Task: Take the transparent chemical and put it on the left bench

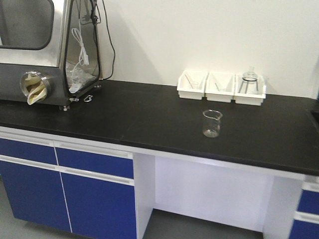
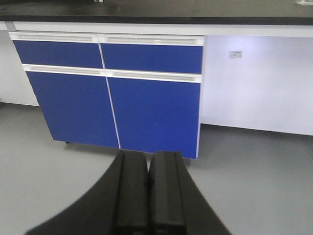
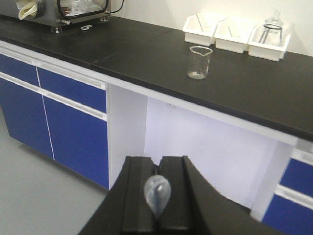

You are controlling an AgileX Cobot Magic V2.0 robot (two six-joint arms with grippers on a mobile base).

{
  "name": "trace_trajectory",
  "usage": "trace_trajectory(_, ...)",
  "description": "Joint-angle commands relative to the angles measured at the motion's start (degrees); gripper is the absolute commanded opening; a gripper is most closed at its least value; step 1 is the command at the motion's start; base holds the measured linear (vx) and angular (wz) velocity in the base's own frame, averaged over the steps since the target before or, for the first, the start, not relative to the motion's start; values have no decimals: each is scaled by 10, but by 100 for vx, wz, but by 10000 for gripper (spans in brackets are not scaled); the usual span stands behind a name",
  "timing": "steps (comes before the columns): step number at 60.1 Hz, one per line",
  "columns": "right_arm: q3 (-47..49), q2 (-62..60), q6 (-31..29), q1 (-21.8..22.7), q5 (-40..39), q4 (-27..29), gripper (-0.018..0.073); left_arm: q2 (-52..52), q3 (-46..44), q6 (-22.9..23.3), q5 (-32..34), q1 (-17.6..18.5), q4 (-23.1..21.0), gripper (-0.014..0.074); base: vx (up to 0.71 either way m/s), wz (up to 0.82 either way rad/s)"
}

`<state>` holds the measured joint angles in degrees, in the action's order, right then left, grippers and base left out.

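A small clear glass beaker stands upright on the black bench, in front of the white trays; it also shows in the right wrist view. No dropper shows in it. My right gripper is shut on a clear, pale bluish-white dropper bulb, above bench height in front of the bench and well short of the beaker. My left gripper is shut and empty, facing the blue cabinet doors from above bench height. Neither gripper shows in the front view.
Three white trays stand at the back of the bench; the right one holds a glass flask. A steel glove box stands at the left end. An open knee space lies under the bench between blue cabinets.
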<state>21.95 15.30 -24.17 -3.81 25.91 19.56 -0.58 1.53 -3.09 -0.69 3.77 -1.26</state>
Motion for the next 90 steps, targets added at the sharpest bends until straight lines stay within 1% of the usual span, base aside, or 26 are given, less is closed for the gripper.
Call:
trace_trajectory(1,14,5,-4,0,-43,7,-1,-11,9,4,45,1,0,-3,46,18)
trace_trajectory(20,14,5,-4,0,-43,7,-1,-11,9,4,45,1,0,-3,49,14)
trace_trajectory(34,14,5,-4,0,-43,7,-1,-11,9,4,45,1,0,-3,51,-5)
trace_trajectory(63,14,5,-4,0,-43,7,-1,-11,9,4,45,1,0,-3,43,-31)
trace_trajectory(90,14,5,-4,0,-43,7,-1,-11,9,4,45,1,0,-3,27,-26)
